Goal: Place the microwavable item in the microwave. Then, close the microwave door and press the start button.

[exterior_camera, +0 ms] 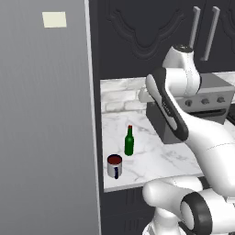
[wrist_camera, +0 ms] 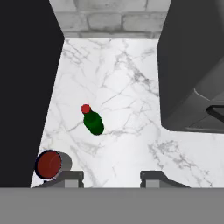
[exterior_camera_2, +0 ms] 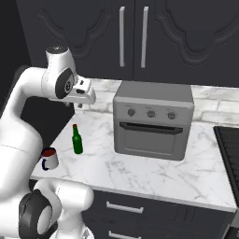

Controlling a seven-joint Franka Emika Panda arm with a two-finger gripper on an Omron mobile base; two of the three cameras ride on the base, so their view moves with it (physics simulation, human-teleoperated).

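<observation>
My gripper point(wrist_camera: 111, 177) hangs high above the marble counter point(wrist_camera: 131, 144), looking almost straight down; fingers point(wrist_camera: 70, 177) spread with a clear gap between them, nothing held. The mug point(wrist_camera: 51, 164) stands upright on the counter below and off to my left finger's side, near the counter's front edge and close to the dark wall on that side. Its red inside faces up at me, so its long axis is vertical, roughly parallel to my approach line. Handle not resolvable from the hand view; from the left base view it looks to face the counter's front edge. The bottle point(wrist_camera: 92, 120) stands upright farther in from the mug, closer to my centre line, apart from the mug with bare marble between. The oven point(wrist_camera: 192, 74) lies toward my right finger's side, well apart from both. Judgement: grasp step not yet begun. The coming move turns on shifting toward the left finger's side and a little back toward the front edge, then descending over the rim. Risk: the bottle sits near that path and could be clipped.
</observation>
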